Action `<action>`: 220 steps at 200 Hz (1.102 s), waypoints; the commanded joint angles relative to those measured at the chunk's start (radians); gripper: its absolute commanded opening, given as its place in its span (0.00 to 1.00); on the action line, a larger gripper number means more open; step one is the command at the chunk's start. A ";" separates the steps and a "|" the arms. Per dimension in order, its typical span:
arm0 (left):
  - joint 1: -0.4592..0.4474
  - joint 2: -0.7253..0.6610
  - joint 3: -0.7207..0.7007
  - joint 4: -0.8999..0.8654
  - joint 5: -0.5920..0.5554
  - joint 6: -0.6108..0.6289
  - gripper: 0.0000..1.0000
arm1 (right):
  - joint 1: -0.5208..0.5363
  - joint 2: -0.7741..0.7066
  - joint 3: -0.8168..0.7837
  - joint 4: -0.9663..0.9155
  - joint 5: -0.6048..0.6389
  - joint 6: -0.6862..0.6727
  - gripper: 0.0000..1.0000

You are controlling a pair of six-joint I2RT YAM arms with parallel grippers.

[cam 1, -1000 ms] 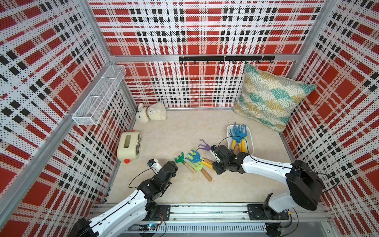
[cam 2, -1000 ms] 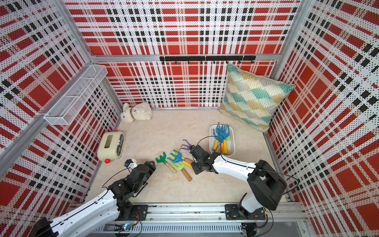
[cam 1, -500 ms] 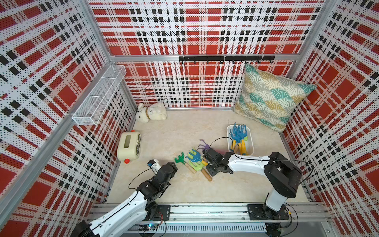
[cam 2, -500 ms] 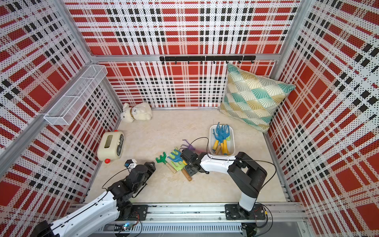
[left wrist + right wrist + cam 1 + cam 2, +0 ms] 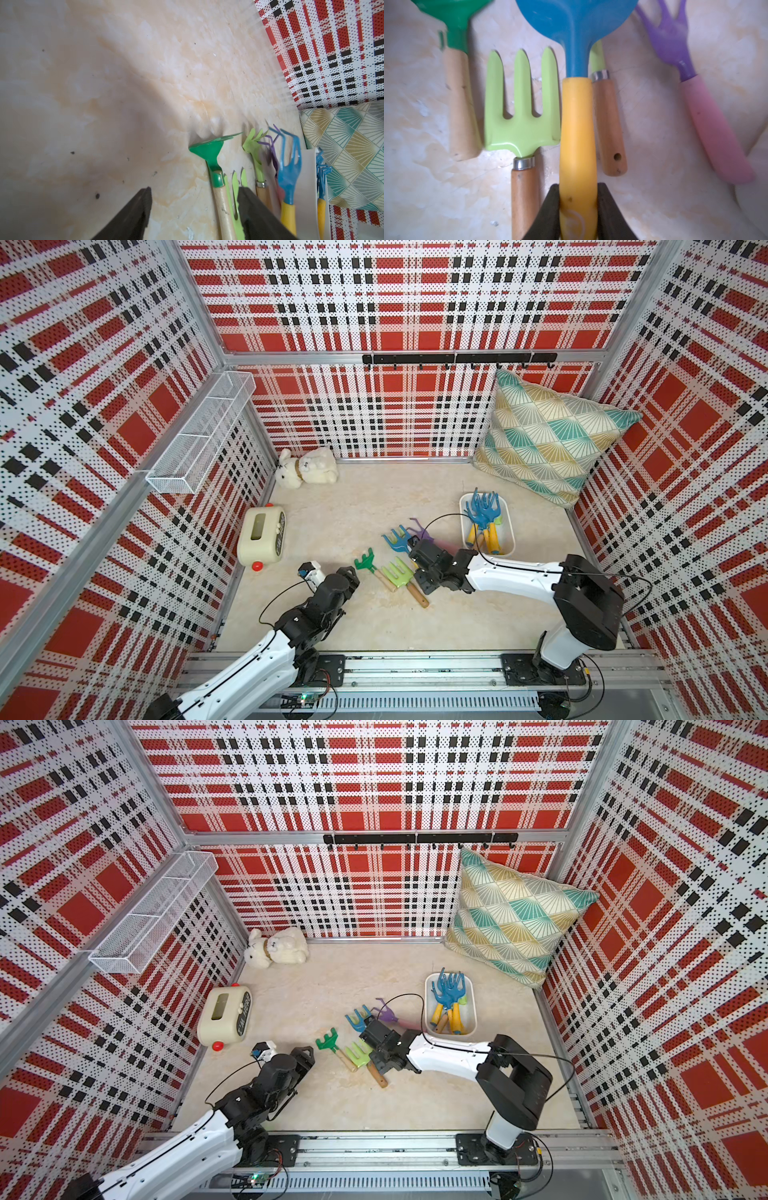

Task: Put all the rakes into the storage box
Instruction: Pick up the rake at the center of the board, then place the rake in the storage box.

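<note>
Evidently just past the grasp step, the right end effector (image 5: 578, 187) pinched the yellow handle of the blue rake (image 5: 577, 104), both jaws pressed against its sides. The tool was held just off the counter (image 5: 374, 506) among a lime-green fork (image 5: 521, 124), a dark-green rake (image 5: 365, 562) and a purple rake (image 5: 675, 41). The storage box (image 5: 508, 526), a small white tub holding other blue rakes (image 5: 482, 510), sat at about three o'clock from the blue rake in both top views, near but not touching it. The left end effector (image 5: 193, 190) hung with its jaws apart and empty at about nine o'clock from the tool cluster, just beside the dark-green rake. The lift had already begun, and the carry looked to be the next call: keep the blue rake clear of its neighbours, whose handles lay below or just beside it, carry it toward three o'clock and line it up with the tub's long axis before release. A snag on the lime-green fork seemed the likeliest trouble.
</note>
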 commanded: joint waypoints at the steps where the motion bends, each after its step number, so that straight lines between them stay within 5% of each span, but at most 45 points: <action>1: 0.001 -0.014 0.023 -0.017 -0.018 0.016 0.71 | -0.024 -0.100 -0.035 0.053 0.025 0.044 0.01; 78: -0.054 0.039 0.059 -0.018 -0.058 0.005 0.72 | -0.360 -0.359 -0.163 0.032 -0.009 0.080 0.01; 125: -0.097 0.083 0.081 -0.017 -0.087 -0.012 0.72 | -0.579 -0.352 -0.174 0.041 -0.100 0.052 0.02; 220: -0.134 0.140 0.101 -0.011 -0.114 -0.024 0.72 | -0.625 -0.130 -0.107 0.110 -0.152 0.047 0.11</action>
